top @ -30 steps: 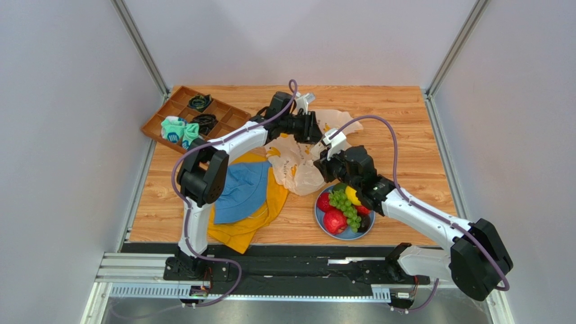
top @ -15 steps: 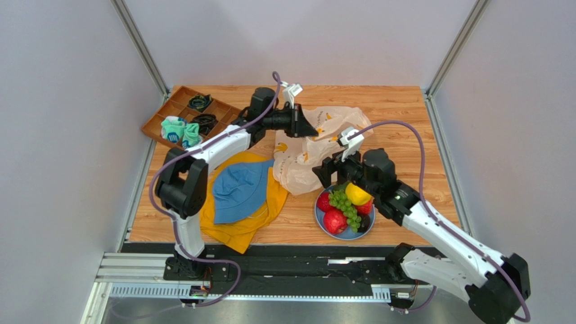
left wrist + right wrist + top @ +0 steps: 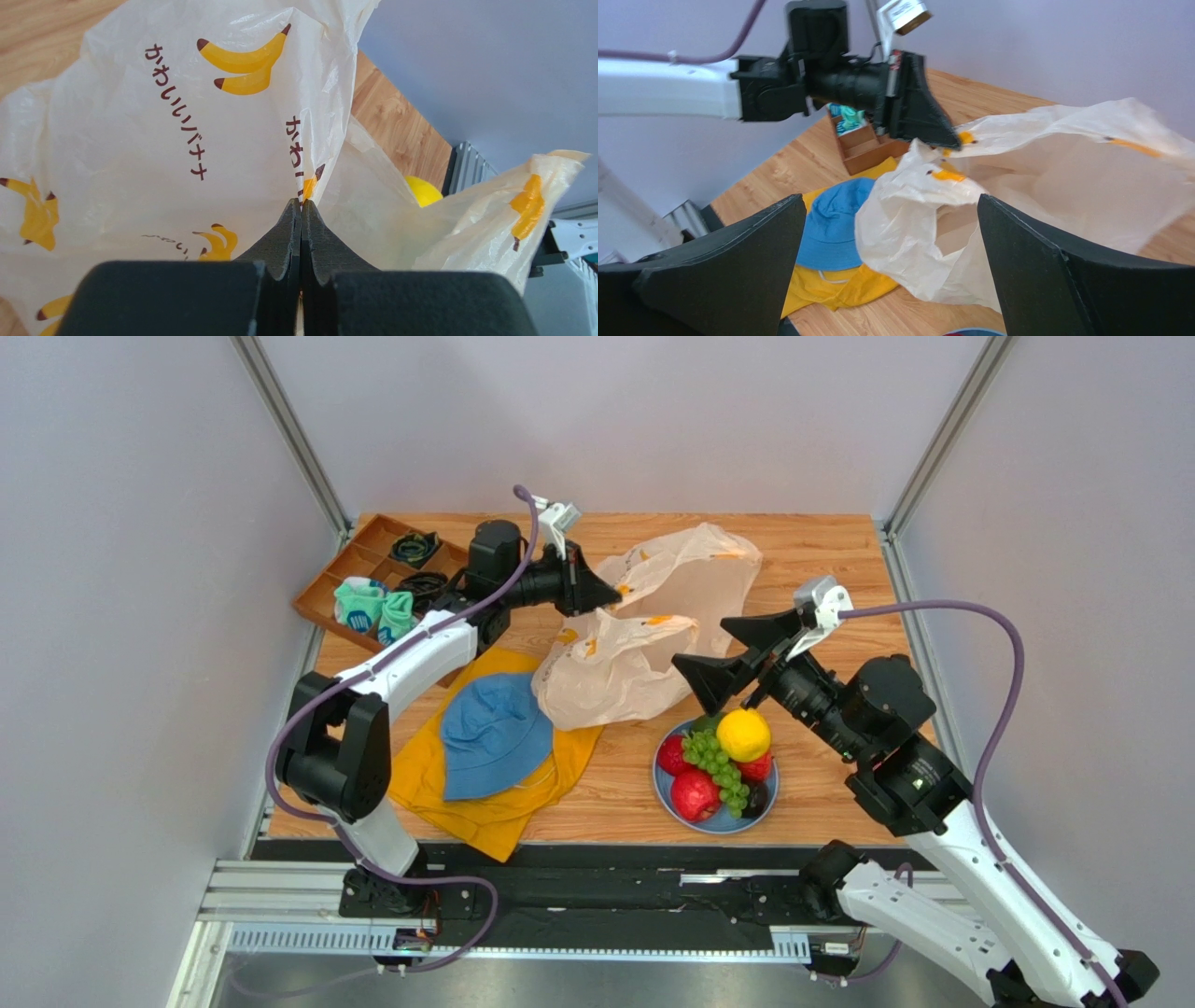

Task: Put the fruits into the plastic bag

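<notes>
- My left pincer [image 3: 612, 595] is clamped on the plastic bag's [image 3: 645, 637] edge.
- My right pincer [image 3: 701, 646] hangs wide apart, empty, above the fruits [image 3: 718, 763] on the blue plate [image 3: 706, 826].

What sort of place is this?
Likely a robot test booth: plain grey walls box in a wooden table, two arms sit bolted on a metal rail, with fruit and a hat as props.

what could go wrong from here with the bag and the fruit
The left gripper pinches only a thin fold of the plastic bag; the slick film could slip out and the mouth collapse.
The right gripper is open and empty, so the bag is held at one point only; a fruit may miss the opening.
The lemon sits atop the pile on the blue plate and could roll off if nudged.
</notes>
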Available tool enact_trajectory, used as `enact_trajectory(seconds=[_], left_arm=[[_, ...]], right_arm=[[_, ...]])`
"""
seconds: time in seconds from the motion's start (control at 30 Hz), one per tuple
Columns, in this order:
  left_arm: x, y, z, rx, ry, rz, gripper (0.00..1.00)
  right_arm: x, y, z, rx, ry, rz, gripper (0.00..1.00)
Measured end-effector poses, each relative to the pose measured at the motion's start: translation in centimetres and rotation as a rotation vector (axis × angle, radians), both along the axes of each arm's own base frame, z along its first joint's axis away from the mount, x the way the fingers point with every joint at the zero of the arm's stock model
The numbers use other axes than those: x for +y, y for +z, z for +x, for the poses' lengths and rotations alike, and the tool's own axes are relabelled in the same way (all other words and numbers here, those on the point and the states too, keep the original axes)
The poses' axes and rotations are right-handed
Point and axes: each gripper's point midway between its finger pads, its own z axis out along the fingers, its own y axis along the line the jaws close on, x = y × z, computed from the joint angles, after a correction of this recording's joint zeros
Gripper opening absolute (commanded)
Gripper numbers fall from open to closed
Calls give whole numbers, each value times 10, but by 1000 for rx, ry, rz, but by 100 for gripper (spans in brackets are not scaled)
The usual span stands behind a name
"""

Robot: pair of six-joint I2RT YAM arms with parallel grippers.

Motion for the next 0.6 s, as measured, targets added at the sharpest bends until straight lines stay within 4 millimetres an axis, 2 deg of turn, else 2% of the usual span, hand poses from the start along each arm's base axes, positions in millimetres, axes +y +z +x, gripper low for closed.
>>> enact_trajectory(seconds=[0.1, 0.2, 0.3, 0.4, 0.53, 0.6], left_arm=[[8, -16, -5, 25, 8, 16, 0], [10, -20, -10, 24, 10, 18, 0], [15, -15, -15, 8, 13, 11, 0], [18, -7, -20, -13, 8, -1, 0], [18, 1, -26, -28, -16, -14, 0], [18, 0, -29, -21, -28, -13, 0]], right_arm=[[-9, -6, 22, 53, -107, 0, 100], [-27, -31, 56, 169, -237, -5, 99], [-57, -69, 95, 314, -354, 26, 98], [-82, -110, 113, 422, -419, 29, 98], [-78, -144, 126, 489, -384, -36, 97], [-76, -152, 128, 486, -362, -74, 97]])
